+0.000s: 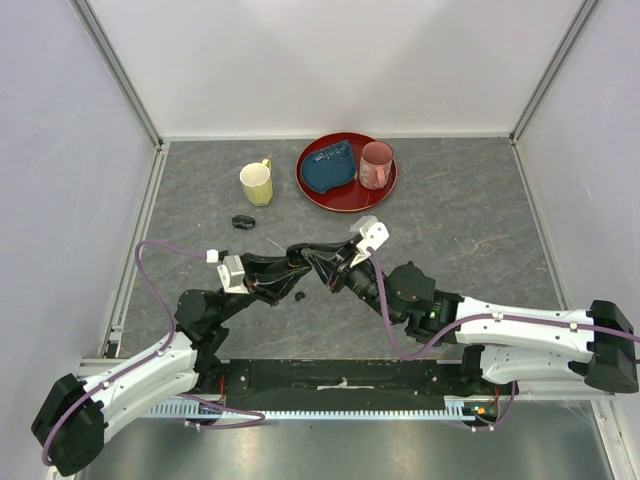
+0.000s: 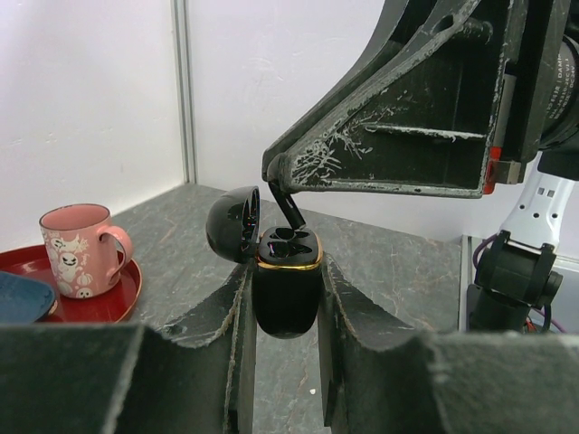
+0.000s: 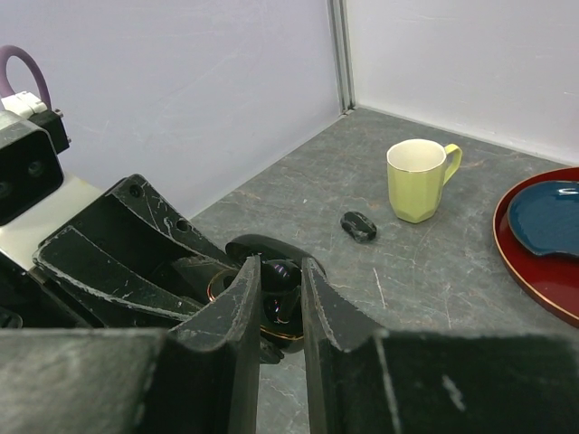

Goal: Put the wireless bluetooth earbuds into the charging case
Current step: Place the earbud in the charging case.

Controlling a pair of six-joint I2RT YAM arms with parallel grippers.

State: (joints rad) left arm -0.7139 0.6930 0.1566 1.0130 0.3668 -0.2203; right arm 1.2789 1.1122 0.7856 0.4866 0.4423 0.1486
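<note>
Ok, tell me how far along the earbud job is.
Done: the charging case is open, lid back, clamped upright in the left gripper. In hand: the right gripper pinches one earbud at its opening. Left: seating it, plus a small black piece, likely another earbud, on the table. Whether any is already seated, I cannot tell.

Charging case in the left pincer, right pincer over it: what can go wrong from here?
1. The left pincer grips the charging case by its lower body only; a push from above might tilt or slide it.
2. The earbud in the right pincer meets the slots at a slant, so it may jam or drop.
3. The open lid stands close beside that pincer's tip and could get knocked shut.
</note>
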